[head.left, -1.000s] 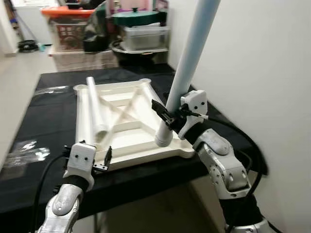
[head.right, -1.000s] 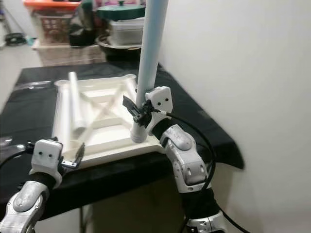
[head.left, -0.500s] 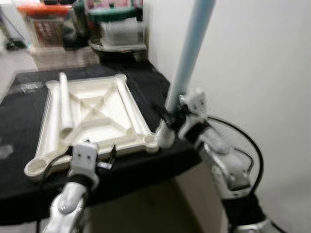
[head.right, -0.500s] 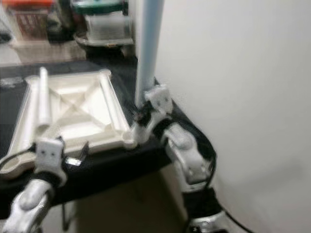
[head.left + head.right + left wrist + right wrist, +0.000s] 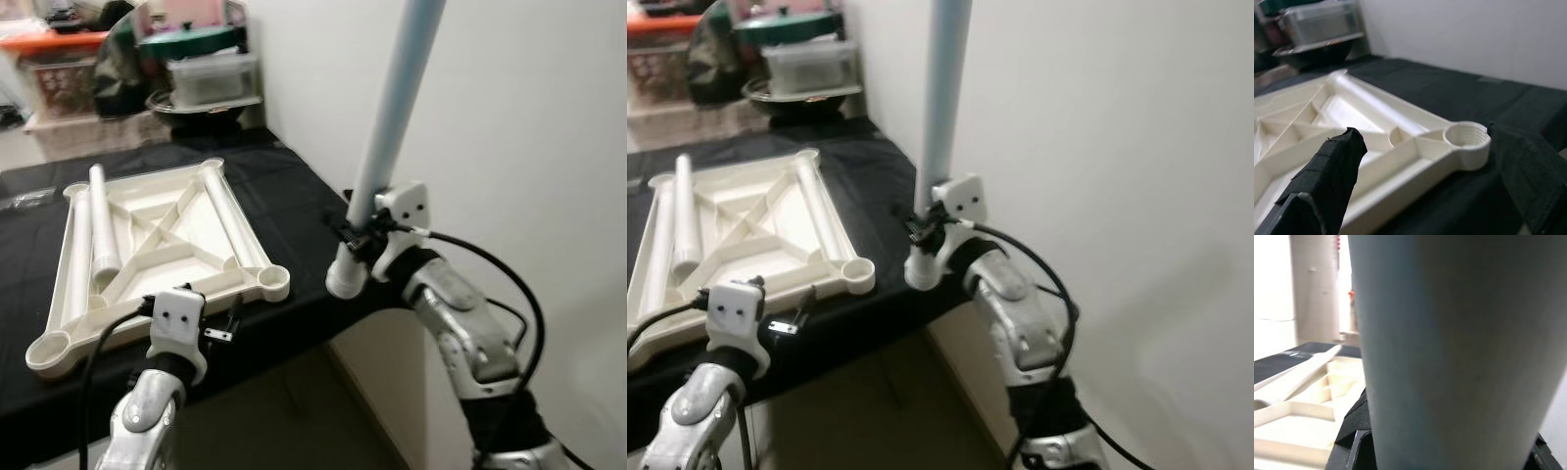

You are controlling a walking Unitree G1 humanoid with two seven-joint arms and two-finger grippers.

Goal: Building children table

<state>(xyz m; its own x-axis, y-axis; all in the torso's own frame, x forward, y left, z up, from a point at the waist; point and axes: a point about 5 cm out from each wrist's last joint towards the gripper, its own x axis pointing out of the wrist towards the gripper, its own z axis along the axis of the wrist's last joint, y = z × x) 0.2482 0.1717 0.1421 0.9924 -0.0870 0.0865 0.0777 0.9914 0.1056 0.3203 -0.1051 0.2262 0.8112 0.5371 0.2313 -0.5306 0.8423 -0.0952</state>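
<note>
- Cream tabletop (image 5: 157, 230) upside down at frame left, threaded corner sockets up.
- Right gripper (image 5: 359, 235) clamps pale blue leg (image 5: 392, 117); since earlier, off tabletop's corner, beyond cloth edge.
- Left gripper (image 5: 220, 328) fingers spread, empty.

One cream tabletop (image 5: 167, 230) is counted, lying underside up on one black-covered table (image 5: 294, 196). Two threaded corner sockets (image 5: 272, 284) are seen empty at the tabletop's near edge. Table legs are seen: a cream leg (image 5: 102, 217) lying on the tabletop and one pale blue leg (image 5: 392, 117) held upright beside the tabletop's near right corner.
</note>
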